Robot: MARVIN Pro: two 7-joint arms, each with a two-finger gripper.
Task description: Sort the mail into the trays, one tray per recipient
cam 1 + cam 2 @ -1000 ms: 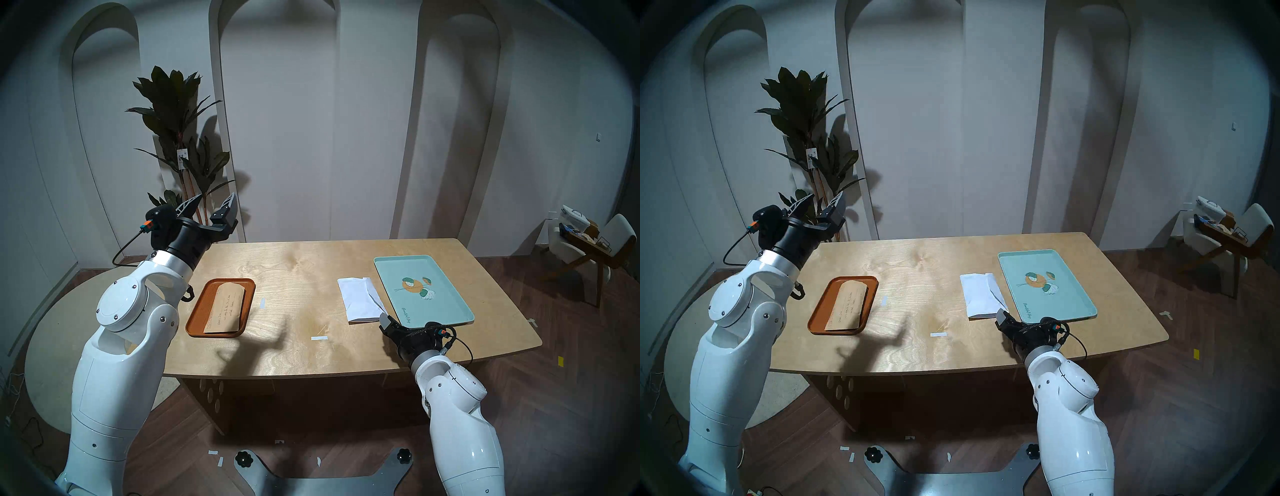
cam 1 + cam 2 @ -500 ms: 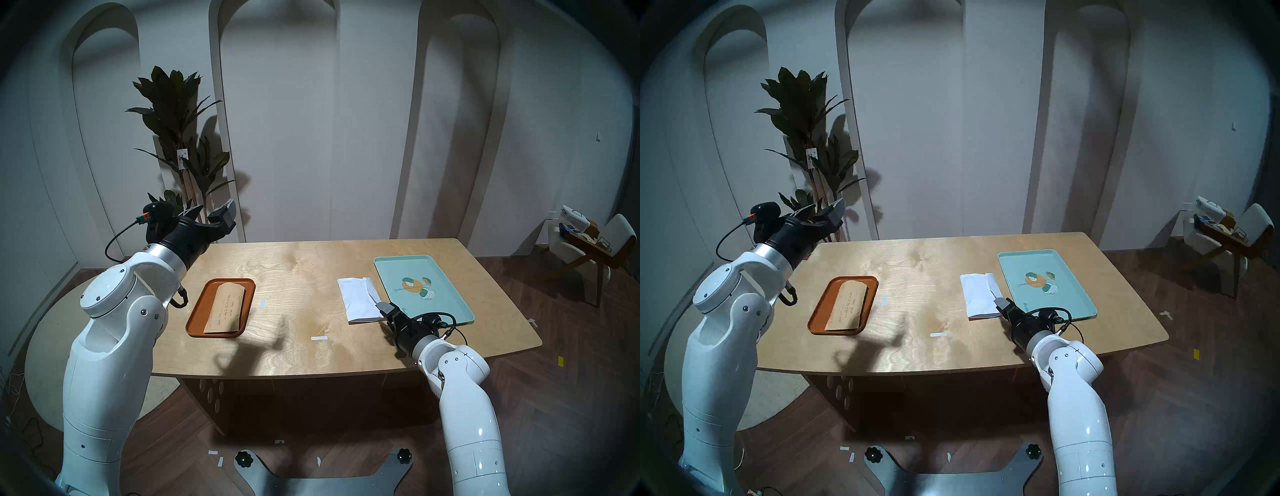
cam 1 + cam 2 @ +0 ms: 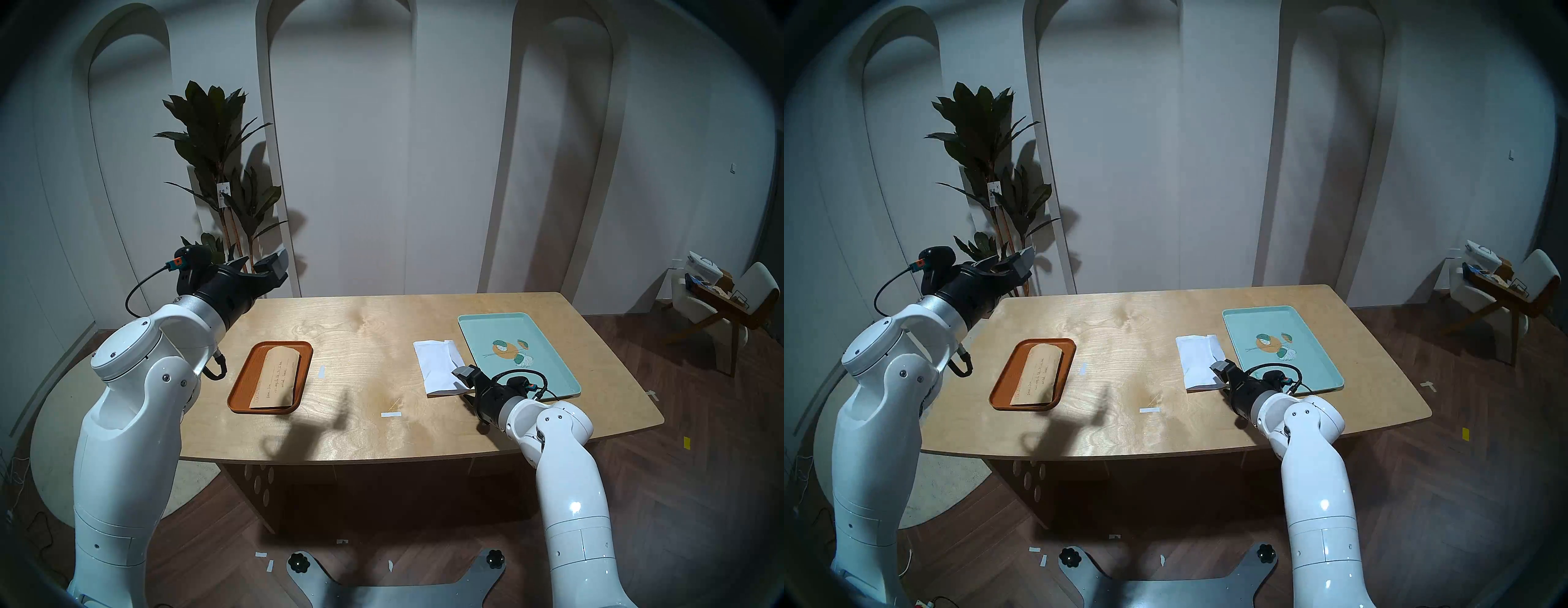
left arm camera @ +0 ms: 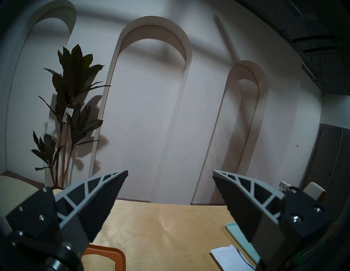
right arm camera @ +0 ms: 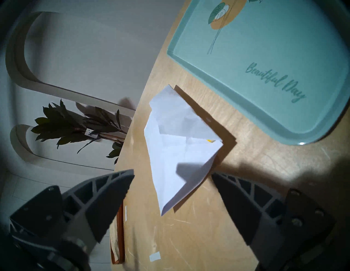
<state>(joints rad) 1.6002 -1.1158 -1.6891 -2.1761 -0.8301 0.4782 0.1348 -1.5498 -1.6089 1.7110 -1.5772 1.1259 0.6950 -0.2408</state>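
From the head views, the white envelope (image 3: 439, 368) lies flat on the table (image 3: 365, 335) just beside the mint-green tray's (image 3: 555, 369) left rim, not in it; the tan envelope (image 3: 278, 378) already sits in the orange-brown tray (image 3: 242, 382), well apart from the white one. The right gripper (image 3: 463, 385) hangs at the white envelope's near corner. The left wrist view shows the left gripper (image 4: 170, 174) spread wide and empty, aimed at the wall above the table. In the right wrist view the right gripper's fingers (image 5: 106, 193) stand wide to either side of the envelope's near corner, holding nothing. The envelope looks thin, light and floppy, its pointed flap lifted and creased; that raised near corner seems the likeliest hold, since a flat sheet offers no edge, and it may sag once lifted.
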